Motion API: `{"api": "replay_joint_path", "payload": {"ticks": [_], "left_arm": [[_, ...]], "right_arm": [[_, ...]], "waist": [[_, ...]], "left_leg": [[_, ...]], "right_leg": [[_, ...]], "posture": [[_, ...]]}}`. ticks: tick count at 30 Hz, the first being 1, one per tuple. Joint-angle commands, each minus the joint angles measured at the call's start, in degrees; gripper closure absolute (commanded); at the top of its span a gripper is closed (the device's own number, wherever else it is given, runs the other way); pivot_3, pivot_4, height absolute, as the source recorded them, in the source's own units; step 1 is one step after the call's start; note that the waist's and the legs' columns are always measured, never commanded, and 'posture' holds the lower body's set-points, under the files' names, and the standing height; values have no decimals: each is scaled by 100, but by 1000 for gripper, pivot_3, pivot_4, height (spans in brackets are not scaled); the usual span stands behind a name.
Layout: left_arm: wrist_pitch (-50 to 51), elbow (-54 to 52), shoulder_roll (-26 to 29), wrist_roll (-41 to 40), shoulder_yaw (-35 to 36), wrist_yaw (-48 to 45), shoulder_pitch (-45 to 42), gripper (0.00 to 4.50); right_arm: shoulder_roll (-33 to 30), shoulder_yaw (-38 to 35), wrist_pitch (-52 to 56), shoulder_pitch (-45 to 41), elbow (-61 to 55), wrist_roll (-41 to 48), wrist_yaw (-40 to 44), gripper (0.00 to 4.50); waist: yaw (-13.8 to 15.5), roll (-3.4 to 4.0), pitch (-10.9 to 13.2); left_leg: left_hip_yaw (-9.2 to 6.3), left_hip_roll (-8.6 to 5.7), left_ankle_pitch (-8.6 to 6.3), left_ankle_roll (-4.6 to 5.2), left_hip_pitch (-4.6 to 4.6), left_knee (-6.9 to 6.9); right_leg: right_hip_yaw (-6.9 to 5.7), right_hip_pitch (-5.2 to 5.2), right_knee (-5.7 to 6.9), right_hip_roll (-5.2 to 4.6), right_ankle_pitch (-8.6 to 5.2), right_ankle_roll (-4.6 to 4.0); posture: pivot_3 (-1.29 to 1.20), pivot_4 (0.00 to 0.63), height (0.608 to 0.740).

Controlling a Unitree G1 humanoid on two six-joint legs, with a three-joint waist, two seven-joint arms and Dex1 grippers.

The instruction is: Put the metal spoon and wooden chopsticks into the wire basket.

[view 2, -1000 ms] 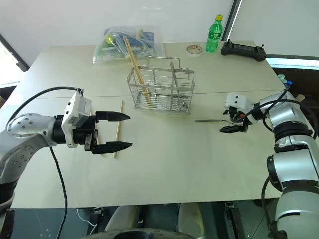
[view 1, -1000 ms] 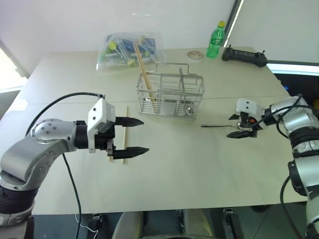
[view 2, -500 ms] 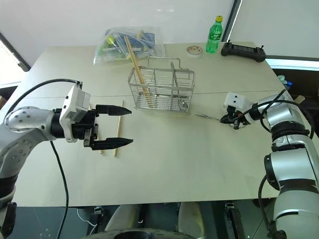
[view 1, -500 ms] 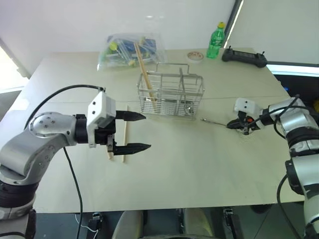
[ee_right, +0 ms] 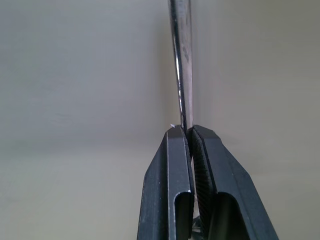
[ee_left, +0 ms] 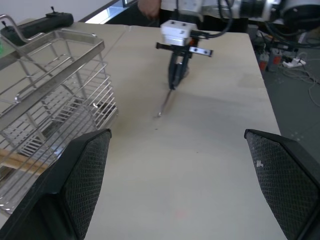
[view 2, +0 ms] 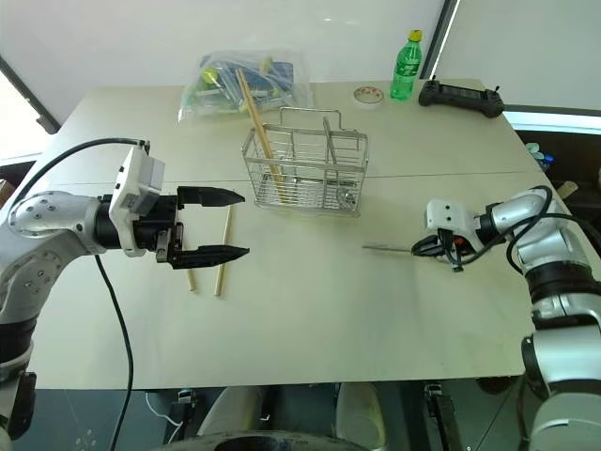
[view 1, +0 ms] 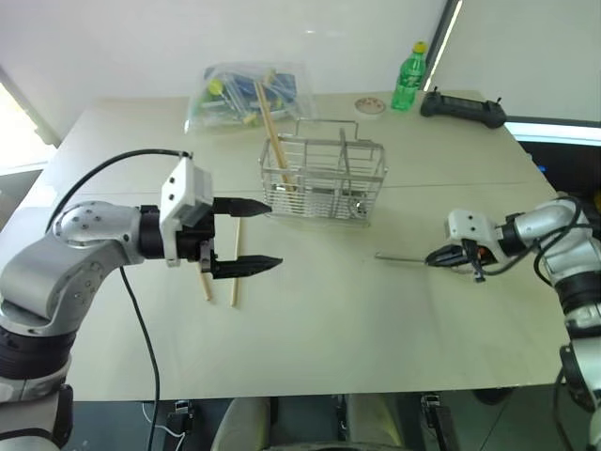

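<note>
A pale worktop [view 1: 329, 310] carries the scene. The wire basket [view 1: 323, 181] stands upright at upper centre of the frame, its loop handle raised, and two wooden chopsticks lean inside its left compartment, the upper ends rising past the rim toward a clear plastic bag of colourful items [view 1: 242, 94] at upper left. Two further wooden chopsticks [view 1: 235, 268] lie flat on the worktop at left of centre, below and to the left of the basket; one runs nearly straight up the frame, the shorter-looking one beside it slants. The left gripper [view 1: 252, 235] hovers at centre left with its two black fingers spread wide, holding nothing, pointing toward the right of the frame; the flat chopsticks appear behind and below it. The right gripper [view 1: 441, 256] sits at centre right with its fingers pinched together on the metal spoon [view 1: 402, 257], whose thin handle extends leftward from the fingertips, low over the worktop; in the right wrist view the handle [ee_right: 181, 65] emerges from between the closed fingers [ee_right: 170, 170]. The spoon lies well apart from the basket, below and to its right. Along the upper edge of the worktop stand a green bottle [view 1: 406, 75], a small round tape roll [view 1: 369, 106] and a black handheld controller [view 1: 462, 104].
</note>
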Motion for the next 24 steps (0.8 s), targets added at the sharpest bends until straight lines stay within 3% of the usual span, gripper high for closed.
{"api": "replay_joint_path", "payload": {"ticks": [1, 6, 11, 15, 24], "left_arm": [[-91, 12, -58, -55, 167, 61, -131, 0], [-165, 155, -165, 23, 139, 129, -240, 0], [-232, 261, -236, 60, 65, 142, -362, 0], [-247, 325, -295, 85, 31, 156, -460, 0], [-152, 209, -260, -1, 212, 288, -456, 0]], "right_arm": [[-136, -875, 1472, 435, -2006, 1178, -405, 4439], [583, -1827, 4096, -400, -3426, 2845, -2273, 4439], [1561, -2118, 5076, -1606, -3461, 3311, -4033, 4439], [2132, -2038, 5064, -2061, -3308, 3170, -4785, 4439], [3150, -1500, 3797, -1997, -2208, 2366, -5470, 4439]], "waist": [[-14, 2, 1], [-9, -3, 1], [54, -28, -12], [58, -32, -12], [-21, -29, -11]], "left_leg": [[-1, 0, 0, 0, -2, -1], [-5, 18, 0, 1, 8, 9], [-16, 14, 0, 1, -4, 9], [-15, 1, 2, 1, -31, 5], [-4, -1, 2, 2, -21, -8]], "right_leg": [[4, -2, -2, -3, -1, 0], [10, -3, 4, 3, -4, -31], [2, -5, -1, 2, -5, -35], [7, -36, 0, -6, 8, -15], [3, -40, 9, 5, 9, -13]], "posture": [[0, 150, 690], [0, 150, 690], [0, 150, 690], [0, 150, 690], [0, 150, 690]]}}
